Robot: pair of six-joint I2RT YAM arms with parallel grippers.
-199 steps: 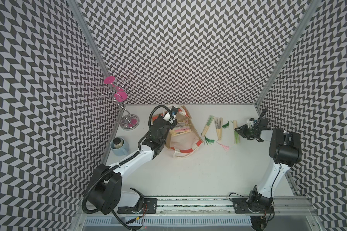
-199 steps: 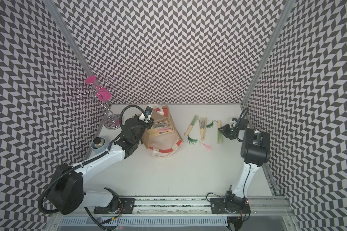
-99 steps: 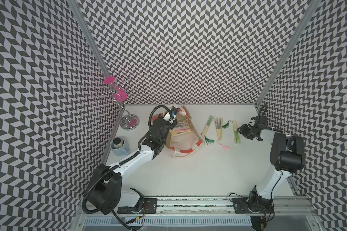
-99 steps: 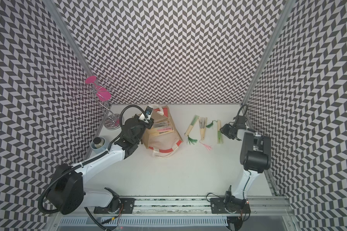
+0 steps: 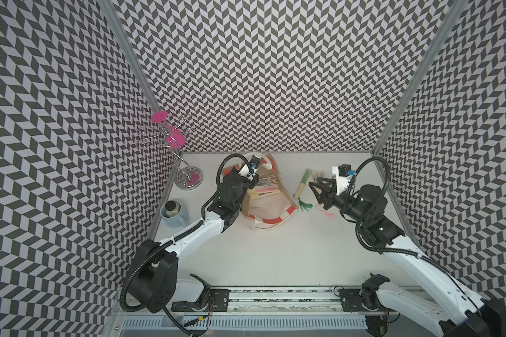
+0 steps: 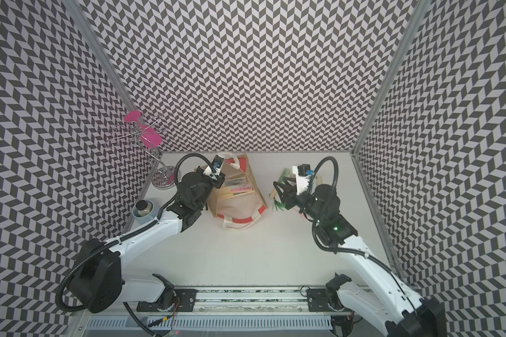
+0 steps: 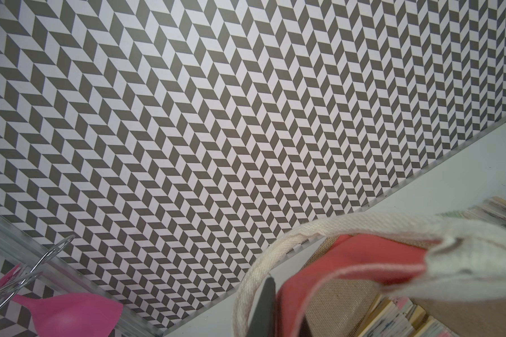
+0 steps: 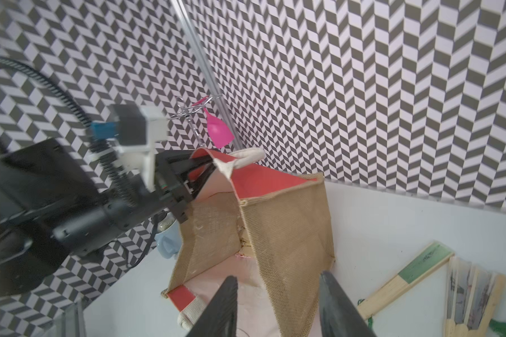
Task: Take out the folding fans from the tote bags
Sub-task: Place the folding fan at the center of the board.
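In both top views the tote bag (image 5: pixel 268 204) (image 6: pixel 240 204) lies tipped over on the white counter (image 5: pixel 289 248) (image 6: pixel 275 248), toward its back left. Its mouth gapes, and a stack of folding fans (image 5: pixel 265 186) (image 6: pixel 237 185) is inside. The left arm (image 5: pixel 211 224) reaches to the bag's upper rim, and the left jaws are pinched tight on the red edge beside the cream handle. To the right of the bag, apart from it, several loose fans (image 5: pixel 304 179) (image 6: pixel 283 175) lie on the counter. A green tassel (image 5: pixel 304 205) and a pink tassel (image 5: pixel 328 215) trail from them. The right arm (image 5: pixel 362 204) hangs over these fans with the right jaws spread partway and holding nothing. A wire stand (image 5: pixel 187 178) with pink pieces and a pale blue mug (image 5: pixel 174 214) sit by the left wall. The left wrist view looks along the cream handle (image 7: pixel 275 251) and the red panel of the bag (image 7: pixel 333 271). One dark finger (image 7: pixel 265 306) presses against that edge, and fan ends (image 7: pixel 398 318) show inside. In the right wrist view two dark fingers (image 8: pixel 225 306) stand apart with the jute side of the bag (image 8: pixel 287 233) beyond them. The left jaws clamp the red rim, and a green-tipped fan (image 8: pixel 406 280) lies beside a half-spread fan (image 8: pixel 473 300).
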